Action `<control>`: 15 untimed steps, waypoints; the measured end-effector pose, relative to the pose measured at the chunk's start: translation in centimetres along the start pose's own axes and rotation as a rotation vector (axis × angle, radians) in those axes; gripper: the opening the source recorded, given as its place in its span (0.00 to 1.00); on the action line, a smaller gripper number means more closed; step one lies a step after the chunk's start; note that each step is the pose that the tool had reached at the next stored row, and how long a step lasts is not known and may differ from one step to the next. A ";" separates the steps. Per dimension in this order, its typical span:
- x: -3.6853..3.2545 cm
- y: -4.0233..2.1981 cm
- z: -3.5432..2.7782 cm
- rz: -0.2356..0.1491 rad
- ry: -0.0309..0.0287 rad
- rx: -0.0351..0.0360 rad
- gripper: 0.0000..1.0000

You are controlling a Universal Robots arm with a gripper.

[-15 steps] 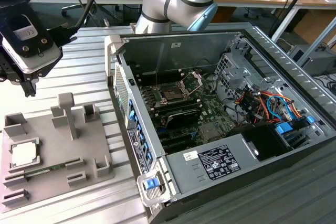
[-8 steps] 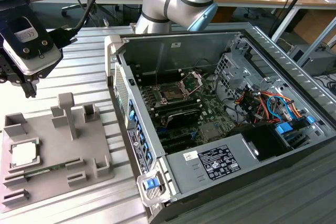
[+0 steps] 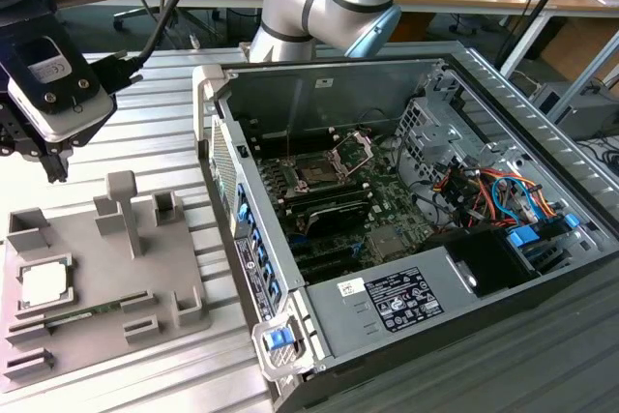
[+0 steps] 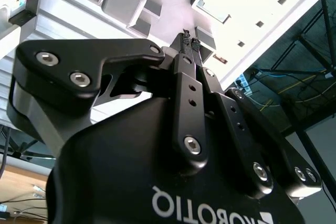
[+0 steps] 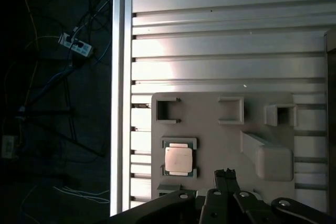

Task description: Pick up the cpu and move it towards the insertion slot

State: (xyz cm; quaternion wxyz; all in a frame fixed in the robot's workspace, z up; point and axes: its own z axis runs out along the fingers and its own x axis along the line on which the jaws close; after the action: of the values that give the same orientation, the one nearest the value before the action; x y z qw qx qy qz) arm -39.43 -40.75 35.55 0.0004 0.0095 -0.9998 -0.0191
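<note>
Now the pincer [image 5: 227, 172] hangs pinched shut and empty over the grey holder [image 5: 205, 129], near the cpu [image 5: 178, 160] lying there. The insertion slot [image 3: 316, 173] sits well apart in the computer case [image 3: 387, 79]. I think pick-up has not begun; grabbing needs it opened wide.

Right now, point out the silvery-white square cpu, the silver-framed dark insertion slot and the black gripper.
cpu [image 5: 178, 159]: first wrist view, middle of its metal top.
insertion slot [image 3: 315, 176]: exterior view, middle of the dark socket.
gripper [image 4: 189, 39]: second wrist view, between its shut fingertips.
</note>
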 end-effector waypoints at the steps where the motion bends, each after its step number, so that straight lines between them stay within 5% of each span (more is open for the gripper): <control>1: 0.00 0.00 0.02 0.000 0.0000 0.0000 0.11; 15: 0.00 -0.02 0.50 0.000 0.0000 0.0000 0.11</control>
State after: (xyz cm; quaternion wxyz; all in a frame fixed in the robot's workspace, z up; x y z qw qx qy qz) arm -39.44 -40.75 35.05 0.0004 0.0096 -0.9998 -0.0191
